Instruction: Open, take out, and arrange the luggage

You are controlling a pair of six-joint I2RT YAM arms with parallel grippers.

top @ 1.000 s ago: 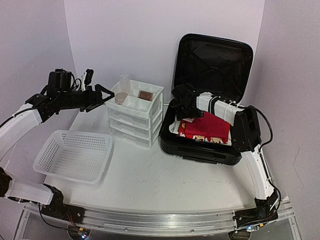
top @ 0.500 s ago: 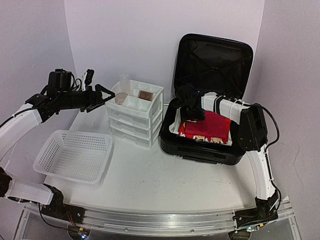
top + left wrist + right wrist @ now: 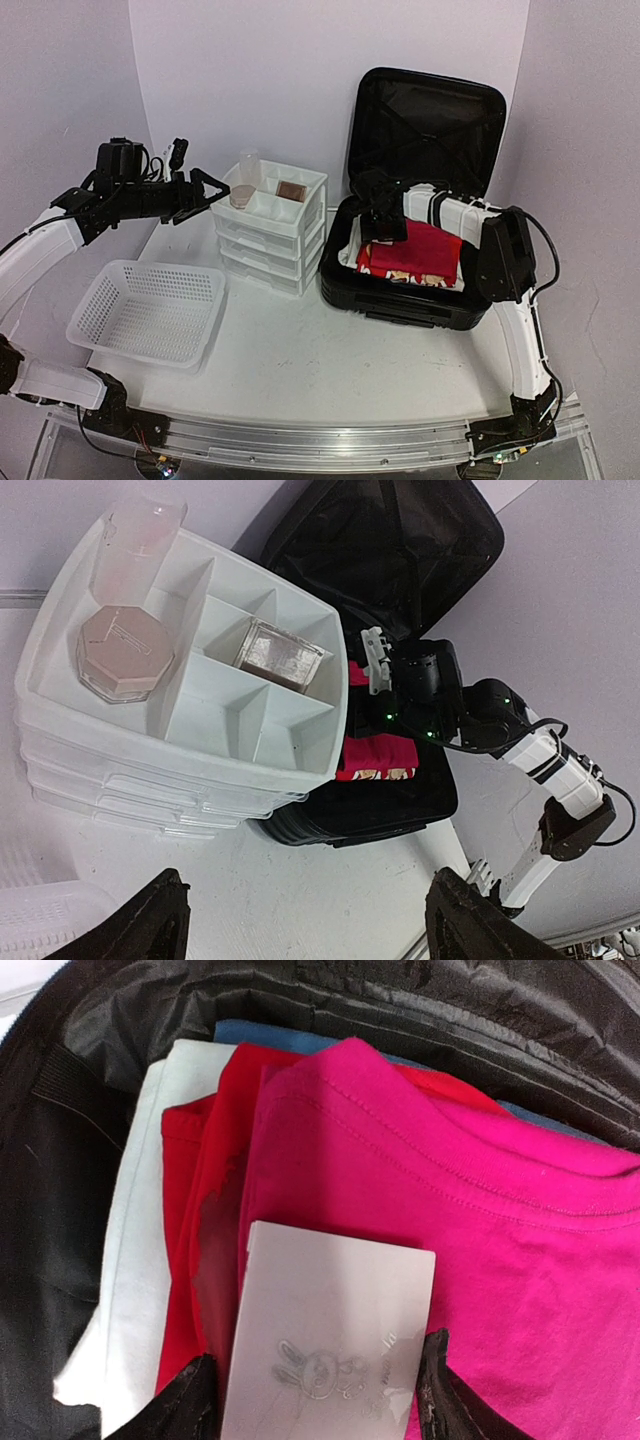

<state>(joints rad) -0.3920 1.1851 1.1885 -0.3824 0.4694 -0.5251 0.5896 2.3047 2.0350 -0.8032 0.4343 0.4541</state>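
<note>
The luggage, a black hard-shell suitcase, lies open at the right with its lid standing up. Folded clothes fill it: a pink shirt on top, with red, white and blue pieces beside it. A flat white case with an engraved bunny rests on the pink shirt. My right gripper reaches down into the luggage, one finger against each long edge of the case. My left gripper hovers open in the air left of the drawer unit, holding nothing.
A white drawer unit stands mid-table; its top tray holds a clear cup, an octagonal jar and a small brown box. A white mesh basket sits at the near left. Walls close in behind and to the right.
My right gripper moved a little right within the luggage, and its jaws narrowed onto the white case. The left arm has not moved.
</note>
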